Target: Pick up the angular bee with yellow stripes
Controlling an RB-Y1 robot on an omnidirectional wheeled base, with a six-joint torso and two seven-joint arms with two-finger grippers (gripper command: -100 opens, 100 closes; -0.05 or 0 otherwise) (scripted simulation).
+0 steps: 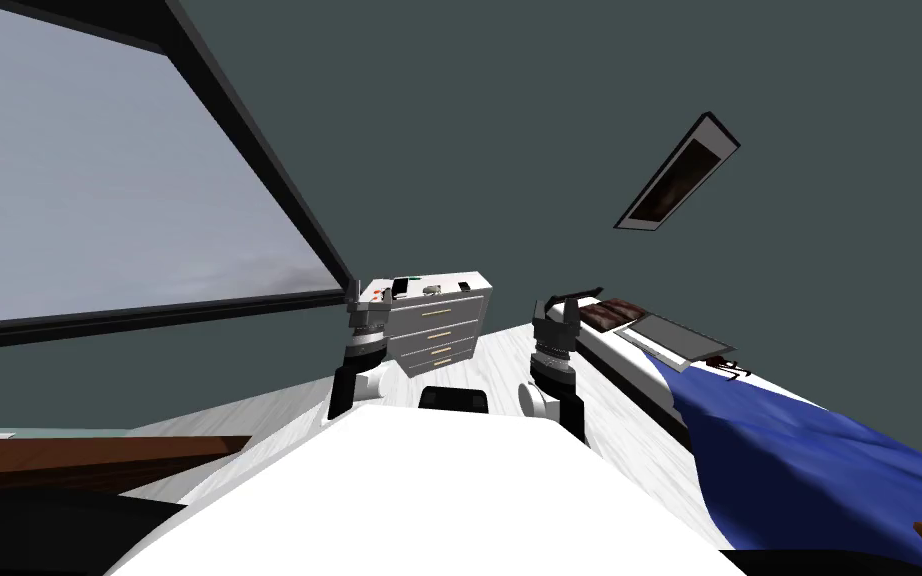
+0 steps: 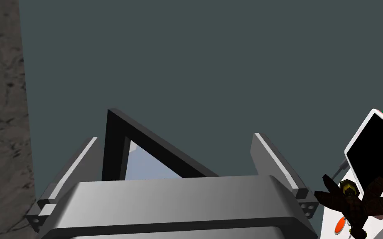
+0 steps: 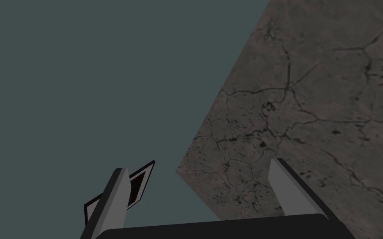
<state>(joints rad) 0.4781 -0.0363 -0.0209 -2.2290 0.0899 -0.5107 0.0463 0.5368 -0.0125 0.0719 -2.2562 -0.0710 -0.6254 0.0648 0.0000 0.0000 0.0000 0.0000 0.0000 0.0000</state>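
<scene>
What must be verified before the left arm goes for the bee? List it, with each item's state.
1. Left claw open: ok.
2. Bee in sight, on top of the white dresser: ok.
3. Bee between the claw's fingers: not ok, it sits outside one finger.
4. Room around the bee: not ok, a black-screened tablet lies right beside it.
5. Right claw open, apart from the dresser: ok.

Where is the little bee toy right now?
In the left wrist view, the dark bee lies atop the white drawer unit, beside a black-screened phone, just outside the left gripper.
</scene>
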